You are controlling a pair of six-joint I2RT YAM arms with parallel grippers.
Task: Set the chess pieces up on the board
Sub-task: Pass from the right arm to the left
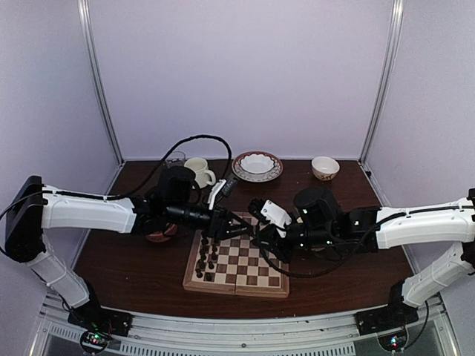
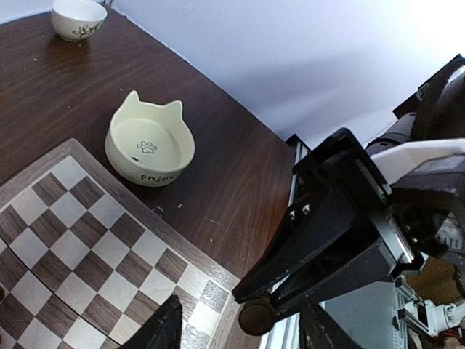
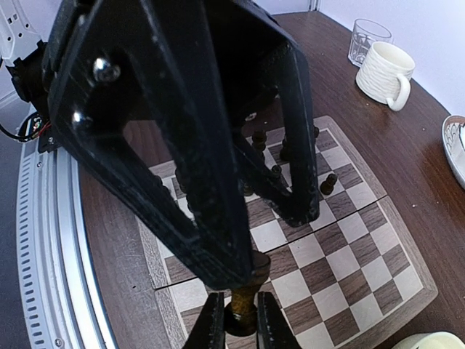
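Note:
The board [image 1: 245, 271] lies at the table's middle, with several dark chess pieces [image 1: 208, 256] on its left part; they also show in the right wrist view [image 3: 330, 182]. My right gripper [image 3: 240, 323] is shut on a dark brown chess piece [image 3: 245, 302] and holds it above the board's far edge. My left gripper [image 1: 231, 231] meets the right gripper [image 1: 256, 236] tip to tip there. The left gripper [image 2: 243, 327] is open, its jaws wide on either side of the held piece [image 2: 256, 318], with one fingertip against the piece's top.
A cream cat-ear bowl [image 2: 149, 145] stands by the board's right side. A small bowl [image 1: 325, 167], a plate with a bowl [image 1: 257, 166], a cream mug [image 1: 198, 172] and a glass [image 1: 175, 158] stand along the back. The table's front rail [image 2: 290, 189] is near.

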